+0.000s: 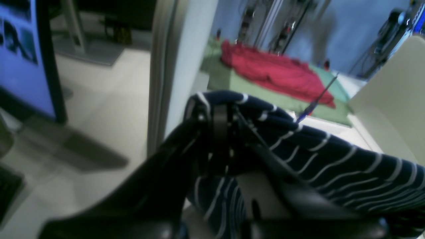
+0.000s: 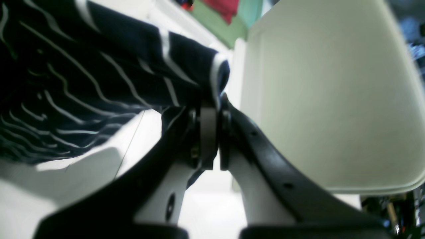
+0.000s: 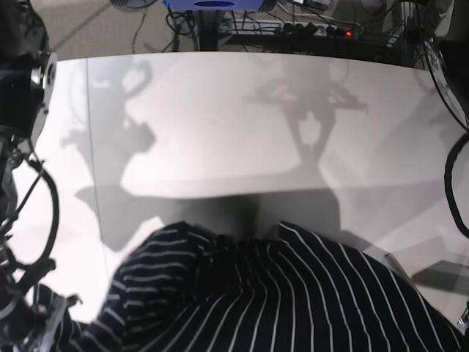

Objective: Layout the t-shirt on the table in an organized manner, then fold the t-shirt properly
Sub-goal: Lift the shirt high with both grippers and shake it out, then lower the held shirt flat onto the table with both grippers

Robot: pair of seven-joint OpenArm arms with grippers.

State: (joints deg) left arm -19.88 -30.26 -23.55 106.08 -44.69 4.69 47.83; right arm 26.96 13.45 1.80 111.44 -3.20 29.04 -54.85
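Both arms have the t-shirt (image 3: 278, 301) up in the air right now, stretched between them over the near part of the table (image 3: 242, 117). In the base view the fabric bulges up toward the camera and hides both end effectors, so the wrist views are all there is to go on for those.

The left end effector (image 1: 220, 114) is clamped tight on an edge of the shirt, with stripes wrapping over the top of it. The right end effector (image 2: 212, 109) is also pinched closed on an edge, with cloth folded over the tips. I can't tell which part of the garment either one has.

Both grips look like they're on thin fabric rather than thick wads. What worries me: the pinch sits right at the tips on the right side, so a hard tug to flatten it could let the fabric slip out and drop in a heap.
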